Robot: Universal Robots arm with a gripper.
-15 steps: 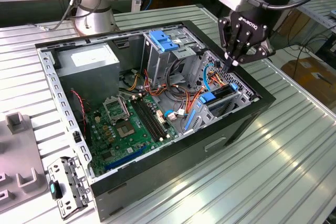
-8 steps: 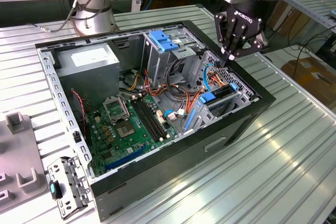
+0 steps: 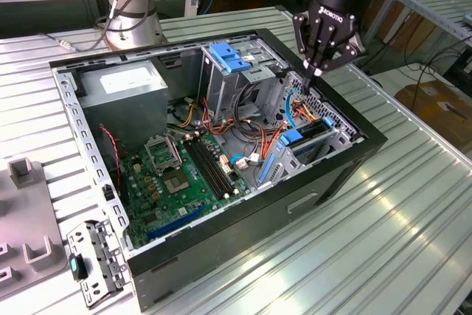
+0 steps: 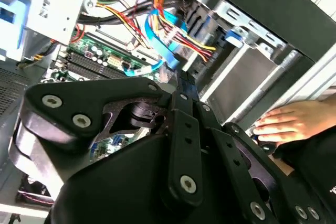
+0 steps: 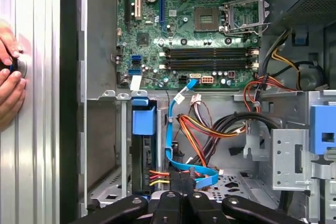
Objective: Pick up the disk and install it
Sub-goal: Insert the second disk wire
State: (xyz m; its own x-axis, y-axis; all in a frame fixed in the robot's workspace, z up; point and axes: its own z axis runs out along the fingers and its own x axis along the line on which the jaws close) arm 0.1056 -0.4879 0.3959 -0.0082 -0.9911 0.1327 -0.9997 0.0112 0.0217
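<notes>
open computer case [image 3: 346,171] lying on its side on ribbed metal table [image 3: 413,234], interior exposed. gripper [image 3: 313,73] positioned over the case corner nearest the exterior view's right, above the lower drive bay, fingertips pointing down among blue ribbon cable [image 3: 293,112] and orange, red and yellow wires. jaws drawn together at the tips in the exterior view and in the first wrist view, nothing visibly clamped between them. disk [image 5: 143,153] seen seated edge-up in the lower drive bay, blue plastic rail [image 5: 143,120] at its exposed end, red and yellow leads running to it near the fingertips; same blue rail noted in the exterior view at [image 3: 293,138], just below the gripper. whether the disk is fully home in the bay cannot be told. green motherboard [image 3: 181,175] flat on the case floor, empty processor socket and memory slots visible. grey power-supply box [image 3: 122,90] with white sticker in the far corner toward the exterior view's left. tall metal cage [image 3: 236,79] near the case middle, blue plastic latch [image 3: 230,57] on top. person's hand [image 4: 294,121] resting on the table just outside the case wall in the second wrist view; fingers also at the frame edge in the first wrist view [image 5: 10,85]. loose metal bracket [image 3: 96,263] on the table beside the case, toward the exterior view's left
</notes>
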